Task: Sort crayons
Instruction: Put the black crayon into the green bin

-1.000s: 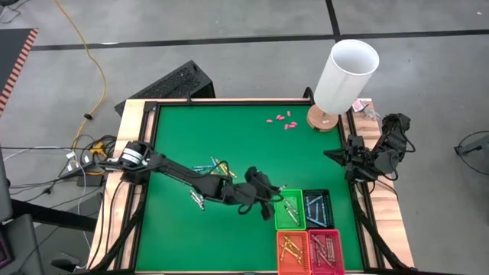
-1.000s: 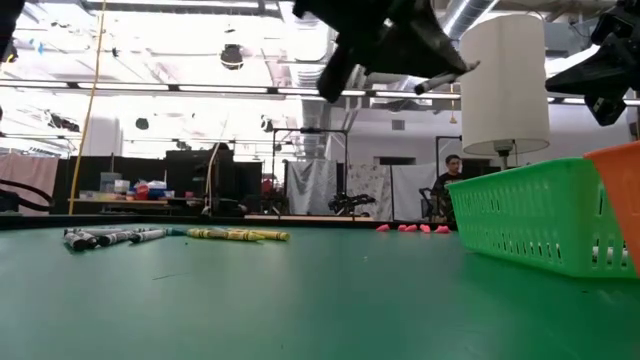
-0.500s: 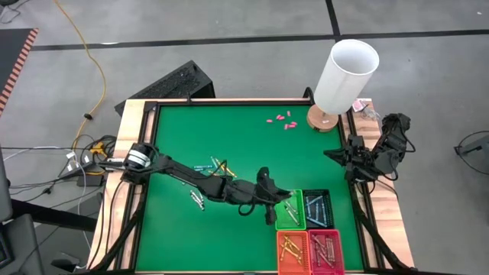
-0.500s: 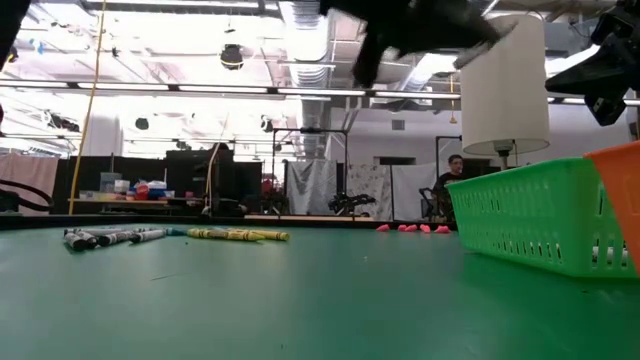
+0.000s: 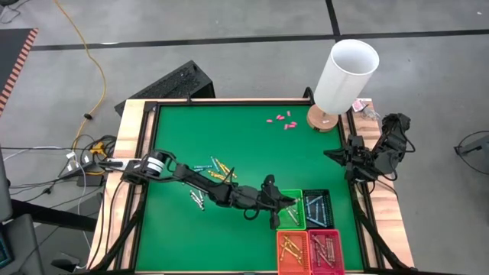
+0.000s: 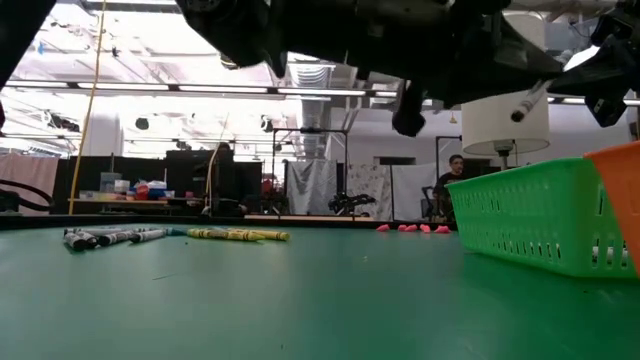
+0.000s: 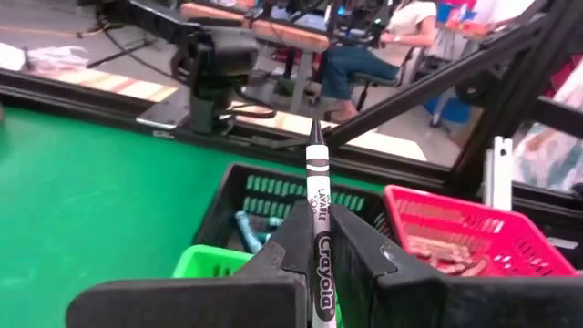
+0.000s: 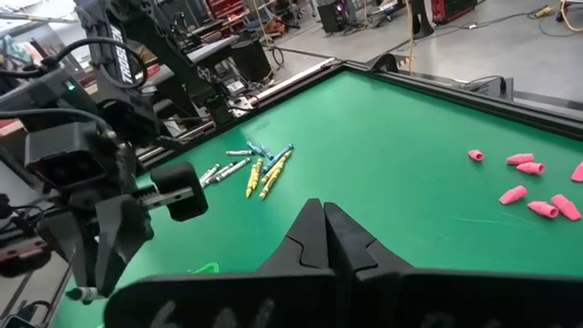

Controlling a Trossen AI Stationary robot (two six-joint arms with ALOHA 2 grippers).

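Note:
My left gripper (image 5: 278, 206) reaches across the table to the green basket (image 5: 290, 211) and is shut on a grey-white crayon (image 7: 318, 214). The crayon also shows in the low view (image 6: 527, 103), above the green basket (image 6: 530, 220). Loose yellow-orange and light blue crayons (image 5: 215, 168) and grey ones (image 5: 197, 199) lie flat on the green mat. My right gripper (image 5: 335, 156) is shut and empty, waiting at the table's right edge; it also shows in its wrist view (image 8: 325, 226). My left gripper pinches the crayon's paper-wrapped body (image 7: 323, 273) between its two fingers (image 7: 288, 251). The crayon lies along the fingers, and its pointed end (image 7: 315, 138) sticks out beyond the fingertips. The fingers come from the table's left. The crayon is lifted clear, over the green basket.
A dark basket (image 5: 317, 208) with blue crayons stands right of the green one; an orange basket (image 5: 293, 250) and a red basket (image 5: 325, 250) stand at the near edge. A lamp with a white shade (image 5: 345, 75) stands at the far right, with pink stubby pieces (image 5: 281, 120) beside it.
My left gripper has carried the grey-white crayon toward the table's right and near edges, from beside the green basket to over it. It stays shut on the crayon throughout.

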